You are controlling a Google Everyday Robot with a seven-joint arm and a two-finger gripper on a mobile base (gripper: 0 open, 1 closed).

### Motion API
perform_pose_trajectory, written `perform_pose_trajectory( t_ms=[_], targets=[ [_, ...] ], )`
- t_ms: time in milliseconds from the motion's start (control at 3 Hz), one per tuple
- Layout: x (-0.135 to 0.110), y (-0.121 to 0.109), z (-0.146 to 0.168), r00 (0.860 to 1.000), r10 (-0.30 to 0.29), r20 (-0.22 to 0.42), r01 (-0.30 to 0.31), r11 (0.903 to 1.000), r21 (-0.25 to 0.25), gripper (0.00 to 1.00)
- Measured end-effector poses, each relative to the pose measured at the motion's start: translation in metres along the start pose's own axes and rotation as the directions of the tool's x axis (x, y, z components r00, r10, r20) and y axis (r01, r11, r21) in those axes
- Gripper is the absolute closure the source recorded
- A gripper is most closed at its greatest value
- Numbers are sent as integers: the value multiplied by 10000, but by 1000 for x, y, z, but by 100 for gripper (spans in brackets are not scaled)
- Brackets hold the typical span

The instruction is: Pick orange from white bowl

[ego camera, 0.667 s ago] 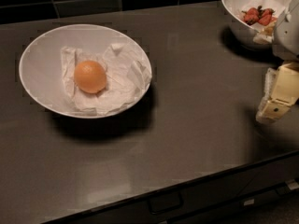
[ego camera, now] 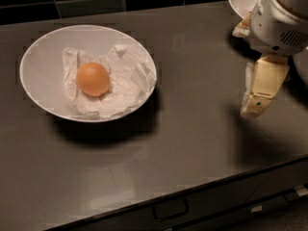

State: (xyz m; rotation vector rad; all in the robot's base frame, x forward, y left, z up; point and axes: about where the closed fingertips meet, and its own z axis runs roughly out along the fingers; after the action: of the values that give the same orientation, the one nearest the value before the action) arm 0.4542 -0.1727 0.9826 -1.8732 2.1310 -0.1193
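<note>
The orange (ego camera: 93, 79), round and smooth with matte skin, is seen on crumpled white paper (ego camera: 126, 81) inside the wide, shallow white bowl (ego camera: 41, 71), left of centre on the dark, faintly glossy counter (ego camera: 192, 143). The cream, blocky gripper (ego camera: 253, 109) is seen at the right, well apart from the bowl; it is fully open. A second bowl (ego camera: 239, 1) is cut off at the top edge and partly hidden by the arm.
</note>
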Motion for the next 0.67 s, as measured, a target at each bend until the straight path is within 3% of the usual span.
perform_pose_trajectory(
  t_ms=[333, 667],
  targets=[
    [-78, -9, 5, 9823, -1828, 410, 1830, 9831, -2, 0],
    [-78, -9, 5, 9822, -1831, 411, 1833, 9831, 1, 0]
  ],
)
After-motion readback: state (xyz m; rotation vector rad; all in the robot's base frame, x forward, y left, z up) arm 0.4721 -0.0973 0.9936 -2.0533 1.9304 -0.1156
